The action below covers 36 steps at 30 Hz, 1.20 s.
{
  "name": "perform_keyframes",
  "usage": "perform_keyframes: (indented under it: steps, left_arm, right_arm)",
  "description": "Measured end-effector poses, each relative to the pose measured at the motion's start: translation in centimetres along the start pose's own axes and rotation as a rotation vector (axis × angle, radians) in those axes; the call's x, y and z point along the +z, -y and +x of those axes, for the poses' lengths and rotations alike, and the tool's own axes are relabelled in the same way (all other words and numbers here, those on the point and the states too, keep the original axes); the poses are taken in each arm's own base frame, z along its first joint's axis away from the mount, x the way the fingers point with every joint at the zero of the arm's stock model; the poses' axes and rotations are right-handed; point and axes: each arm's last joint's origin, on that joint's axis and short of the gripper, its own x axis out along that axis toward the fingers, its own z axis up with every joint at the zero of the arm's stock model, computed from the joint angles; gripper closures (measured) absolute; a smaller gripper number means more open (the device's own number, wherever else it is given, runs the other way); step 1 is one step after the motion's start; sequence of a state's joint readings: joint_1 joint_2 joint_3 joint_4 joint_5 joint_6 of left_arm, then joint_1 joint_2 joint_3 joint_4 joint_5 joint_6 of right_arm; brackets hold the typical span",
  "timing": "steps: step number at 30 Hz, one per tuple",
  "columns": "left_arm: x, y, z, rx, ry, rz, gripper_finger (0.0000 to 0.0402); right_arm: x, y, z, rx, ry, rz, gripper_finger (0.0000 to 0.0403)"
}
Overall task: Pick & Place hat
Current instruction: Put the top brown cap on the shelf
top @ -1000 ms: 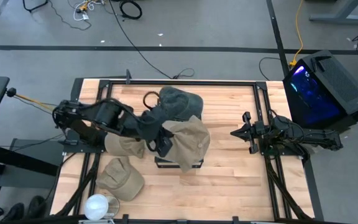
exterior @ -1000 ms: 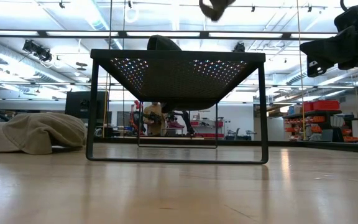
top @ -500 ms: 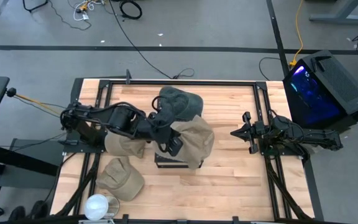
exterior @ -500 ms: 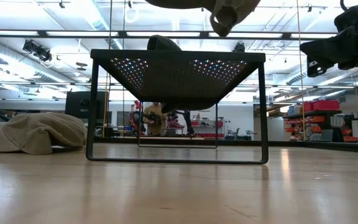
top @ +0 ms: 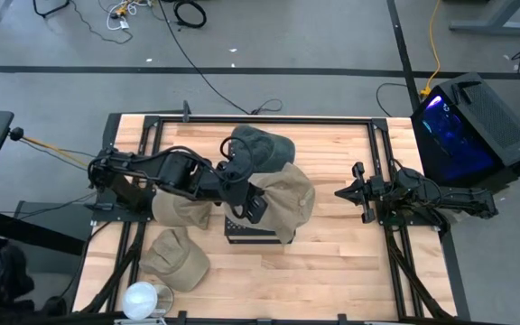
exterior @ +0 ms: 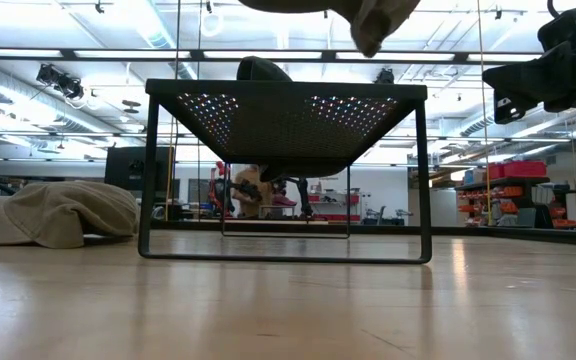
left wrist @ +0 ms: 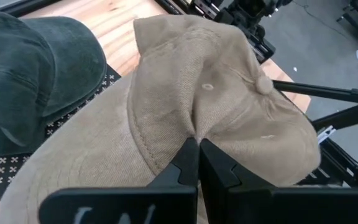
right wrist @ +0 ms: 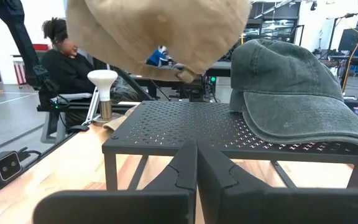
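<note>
currently a tan cap [top: 289, 200] is being held pinched in the clenched left gripper [top: 253, 206] above the black perforated rack [right wrist: 185, 127], beside the green cap [top: 260, 149]; it should be lowered gently onto bare mesh. right gripper [top: 357, 192], closed empty, is being parked aside.

From above, the tan hat [top: 283, 203] and the left arm covered most of the black mesh stand [top: 242, 236], leaving only its near edge showing. In the low view the top edge cut off that hat [exterior: 373, 20], so only a hanging corner showed, and the stand hid all but the crown and a low-hanging part of the dark green hat [exterior: 263, 69]. In the right wrist view the seated person [right wrist: 67, 65] was partly hidden behind the tan hat.
</note>
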State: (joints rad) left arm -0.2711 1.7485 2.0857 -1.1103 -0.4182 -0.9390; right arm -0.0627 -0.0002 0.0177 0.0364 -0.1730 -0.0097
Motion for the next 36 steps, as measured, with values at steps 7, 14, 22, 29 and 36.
perform_keyframes:
  steps: [7,14,22,29,36]
  left_arm:
    - [0.9,-0.7,0.4,0.012,0.004,-0.004,0.0399]
    - [1.7,-0.9,0.3,-0.007,0.036,-0.011,0.0399]
    - [1.9,-0.6,0.3,-0.032,0.056,-0.007,0.0399]
    - [2.1,-0.8,0.4,-0.029,0.056,0.022,0.0399]
    - [2.9,-1.4,0.8,-0.026,0.055,0.029,0.0399]
  right_arm:
    - [0.0,0.0,0.0,0.000,0.000,0.000,0.0396]
    - [0.0,0.0,0.0,0.000,0.000,0.000,0.0396]
    - [0.0,0.0,0.0,0.000,0.000,0.000,0.0396]
    - [0.0,0.0,0.0,0.000,0.000,0.000,0.0396]
    - [0.0,0.0,0.0,0.000,0.000,0.000,0.0396]
